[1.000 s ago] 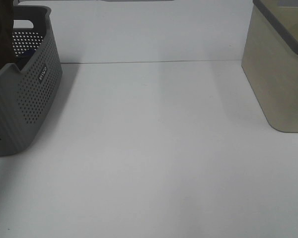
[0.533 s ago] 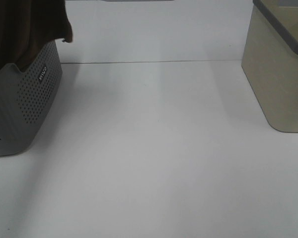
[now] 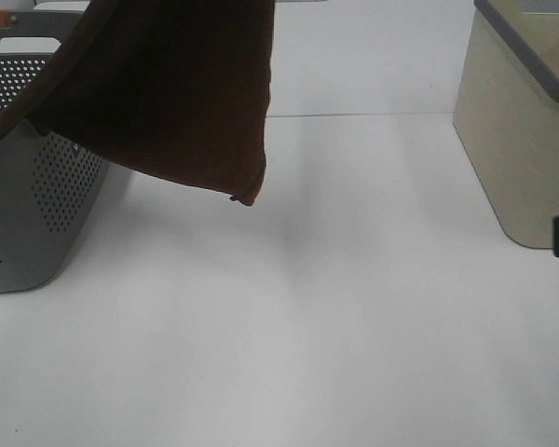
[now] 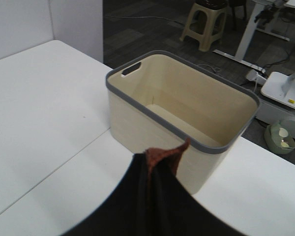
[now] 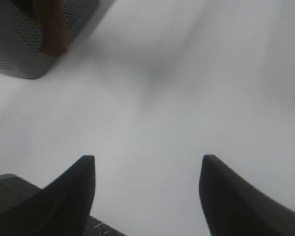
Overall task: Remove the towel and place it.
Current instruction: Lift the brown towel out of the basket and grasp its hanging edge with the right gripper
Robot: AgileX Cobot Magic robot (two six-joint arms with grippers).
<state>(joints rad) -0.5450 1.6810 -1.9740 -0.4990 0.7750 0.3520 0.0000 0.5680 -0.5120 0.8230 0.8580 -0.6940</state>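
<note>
Holding the towel [image 3: 177,93] above the basket [image 3: 37,223], left claw pinching it, right claw [image 5: 147,158] spread; risking hem snagging basket rim

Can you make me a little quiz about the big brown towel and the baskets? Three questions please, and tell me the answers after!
1. True or false: the brown towel lies flat on the white table.
2. Pick one. The right pincer is: A) open with nothing in it; B) shut on the towel; C) shut on nothing.
3. What colour is the rim of the cream bin?

Key
1. False. It hangs in the air, partly in front of the grey basket.
2. A.
3. Grey.
</note>
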